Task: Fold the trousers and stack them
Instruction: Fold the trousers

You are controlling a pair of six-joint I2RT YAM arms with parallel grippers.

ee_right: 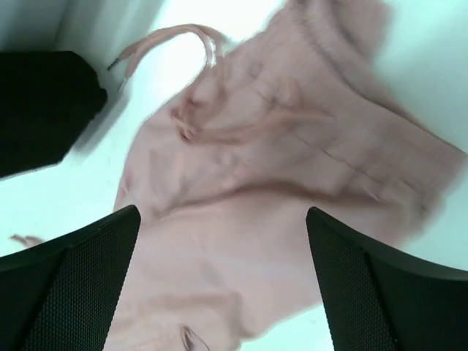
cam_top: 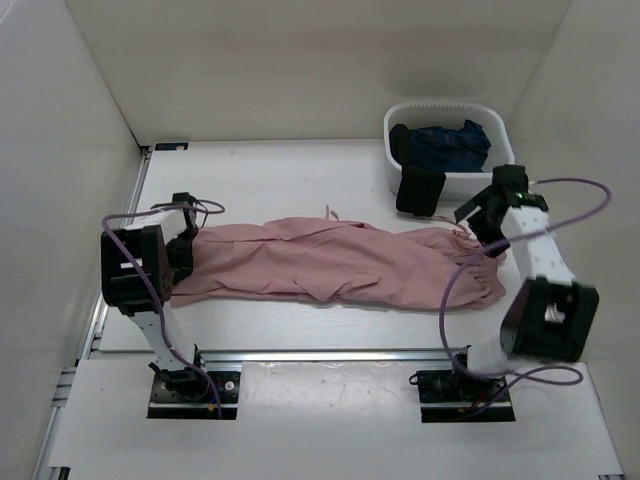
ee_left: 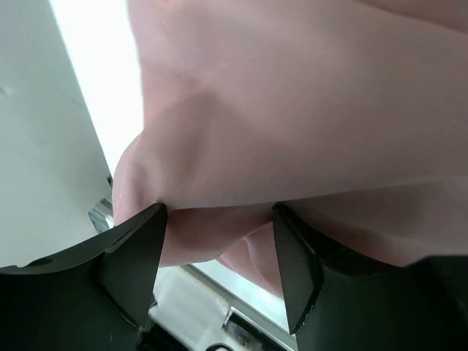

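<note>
The dusty-pink trousers (cam_top: 340, 262) lie stretched across the table, legs to the left and gathered waistband to the right. My left gripper (cam_top: 186, 240) is at the leg ends. In its wrist view the jaws (ee_left: 219, 219) stand apart with a fold of pink fabric (ee_left: 292, 110) lying across and between the fingertips. My right gripper (cam_top: 481, 226) hovers over the waistband end. Its jaws (ee_right: 223, 216) are wide open above the trousers (ee_right: 292, 153), touching nothing. A thin drawstring (ee_right: 175, 33) loops out from the waistband.
A white basket (cam_top: 445, 107) at the back right holds a dark blue garment (cam_top: 450, 145). A black garment (cam_top: 420, 190) hangs over its front wall, close to my right gripper, and the black garment (ee_right: 36, 102) also shows in the right wrist view. White walls enclose the table.
</note>
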